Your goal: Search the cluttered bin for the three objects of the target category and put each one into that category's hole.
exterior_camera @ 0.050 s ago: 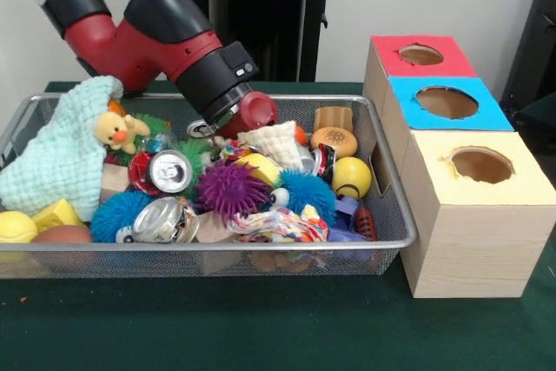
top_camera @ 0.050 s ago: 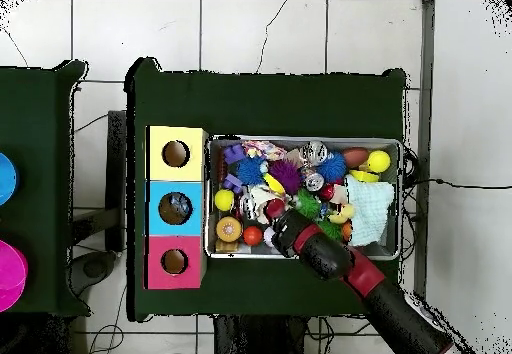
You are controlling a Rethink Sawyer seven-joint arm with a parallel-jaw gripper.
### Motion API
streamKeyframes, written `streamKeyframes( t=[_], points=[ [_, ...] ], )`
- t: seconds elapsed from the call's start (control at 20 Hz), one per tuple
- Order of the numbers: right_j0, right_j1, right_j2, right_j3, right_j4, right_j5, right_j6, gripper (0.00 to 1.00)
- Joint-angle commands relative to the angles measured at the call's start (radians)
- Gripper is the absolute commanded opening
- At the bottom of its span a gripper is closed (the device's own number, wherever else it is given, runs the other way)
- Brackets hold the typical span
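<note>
A wire mesh bin (exterior_camera @ 0.050 s ago: 382, 171) (top_camera @ 0.050 s ago: 303, 141) is piled with clutter. Two crushed silver cans (exterior_camera @ 0.050 s ago: 169, 171) (exterior_camera @ 0.050 s ago: 161, 219) lie near the front, next to a purple spiky ball (exterior_camera @ 0.050 s ago: 230, 188), a blue spiky ball (exterior_camera @ 0.050 s ago: 308, 193), a yellow smiley ball (exterior_camera @ 0.050 s ago: 351, 177) and a burger toy (exterior_camera @ 0.050 s ago: 334, 141). Three hole boxes stand beside the bin: red (exterior_camera @ 0.050 s ago: 421, 55) (top_camera @ 0.050 s ago: 174, 261), blue (exterior_camera @ 0.050 s ago: 446, 102) (top_camera @ 0.050 s ago: 175, 208) and yellow (exterior_camera @ 0.050 s ago: 481, 164) (top_camera @ 0.050 s ago: 176, 153). My gripper (exterior_camera @ 0.050 s ago: 217, 123) (top_camera @ 0.050 s ago: 277, 220) is lowered into the bin's back middle, its tip sunk among the toys and hidden by them.
A mint cloth (exterior_camera @ 0.050 s ago: 65, 149) (top_camera @ 0.050 s ago: 372, 210) with a plush duck (exterior_camera @ 0.050 s ago: 120, 130) covers one end of the bin. A wooden block (exterior_camera @ 0.050 s ago: 333, 117) leans on the back wall. The red and black arm (exterior_camera @ 0.050 s ago: 165, 32) (top_camera @ 0.050 s ago: 360, 270) slants over the bin's rim. Something shiny shows inside the blue hole.
</note>
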Motion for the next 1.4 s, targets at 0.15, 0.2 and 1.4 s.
streamKeyframes(
  t=[0.15, 0.2, 1.4],
  points=[
    [0.247, -0.021, -0.059, 0.100, -0.035, -0.020, 0.080, 1.00],
    [0.350, -0.148, -0.144, 0.106, -0.040, -0.119, 0.148, 1.00],
    [0.934, -0.774, -0.809, 0.275, 0.332, 0.039, 0.007, 1.00]
  ],
)
